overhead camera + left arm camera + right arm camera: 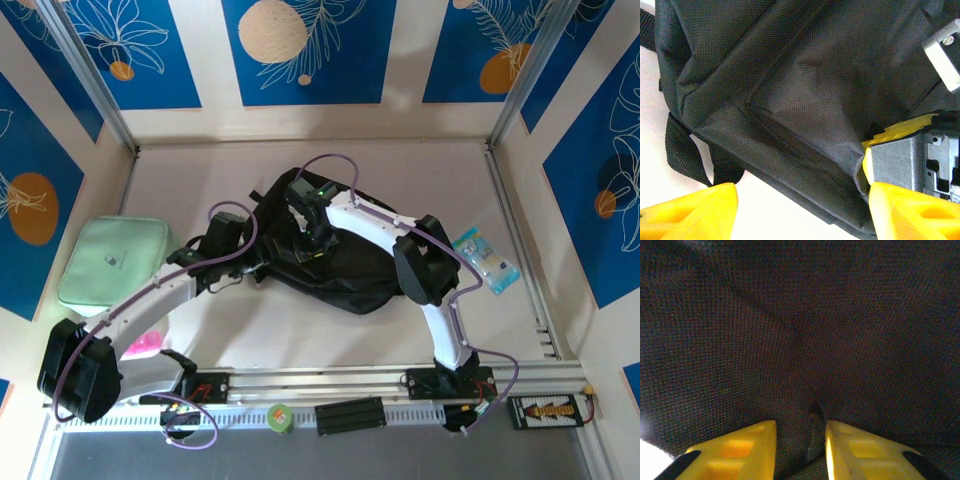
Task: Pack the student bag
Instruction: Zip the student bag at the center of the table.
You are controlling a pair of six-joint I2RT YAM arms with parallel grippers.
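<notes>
Here right hand pinches student bag; left hand spread.

Black all over, the large soft black fabric backpack — a fine woven grid in its cloth — and pale mint on the rectangular mint-green padded pouch, plain but for one small dark mark. Bright yellow fingers on the left gripper and right gripper, purple cables over white-and-black arms, deep blue wall panels with white leaf outlines and orange and cream discs.
</notes>
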